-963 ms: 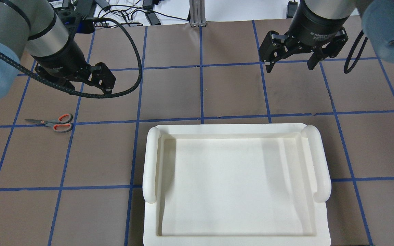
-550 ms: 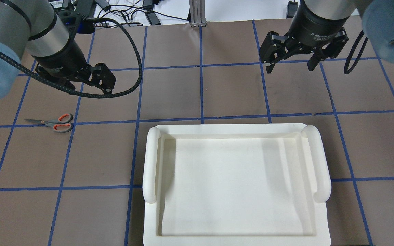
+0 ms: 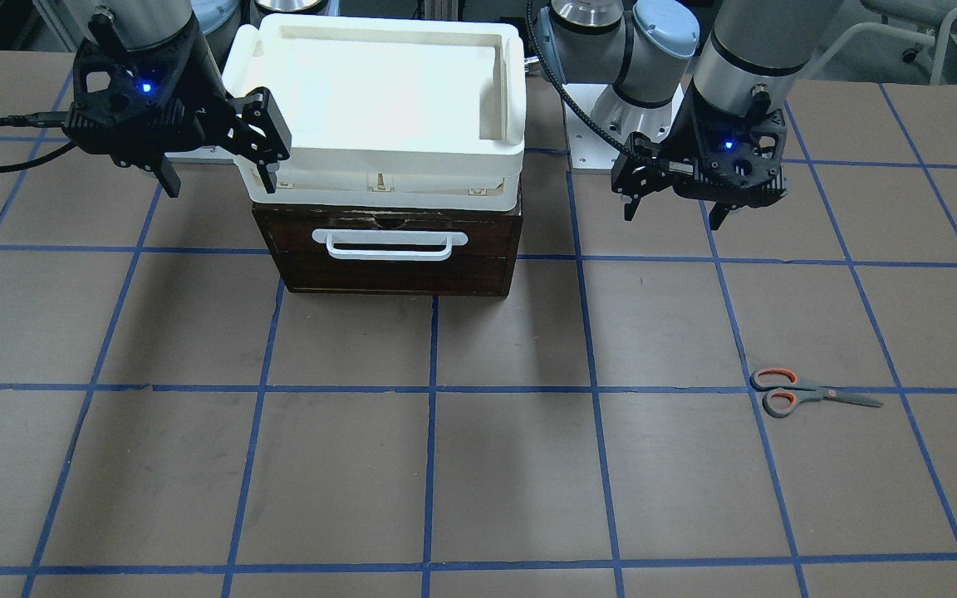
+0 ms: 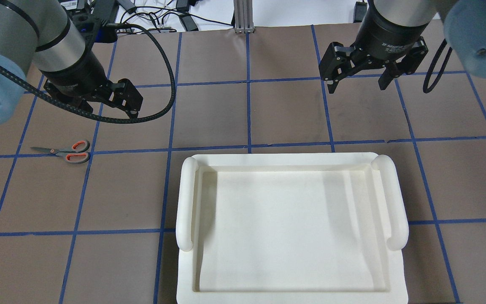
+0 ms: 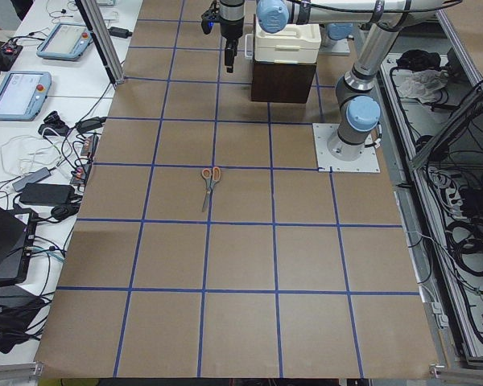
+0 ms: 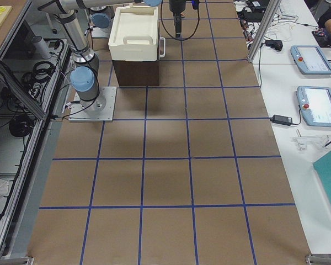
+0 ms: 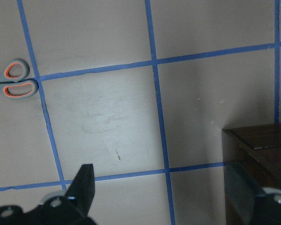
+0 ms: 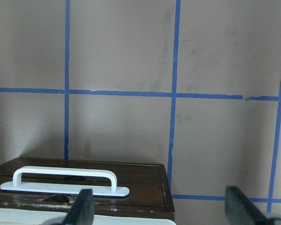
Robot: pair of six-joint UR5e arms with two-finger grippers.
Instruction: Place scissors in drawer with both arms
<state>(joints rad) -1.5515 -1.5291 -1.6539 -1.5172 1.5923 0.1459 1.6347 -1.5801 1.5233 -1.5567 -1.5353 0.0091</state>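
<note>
L gripper (image 3: 671, 214): jaws wide apart, nothing held; hangs above worktop (image 3: 445, 465) approx midway betw. robot-side and operators' edges, betw. drawer (image 3: 395, 264) and scissors (image 4: 63, 152), clear of both.
R gripper (image 4: 357, 88): jaws spread too, empty; up in the air just out front of drawer, by its corner on the right-end side.
Scissors: flat on worktop, blades closed, off toward left end from drawer, approx midway betw. robot-side and operators' edges; tips pt to left end, orange-lined loops toward drawer.
Drawer: pushed in, at robot-side edge; front w/ white bar handle (image 3: 391, 242) faces operators' edge.
White tray (image 3: 379, 158): sits on top of drawer unit.
Worktop: brown, blue tape grid.
</note>
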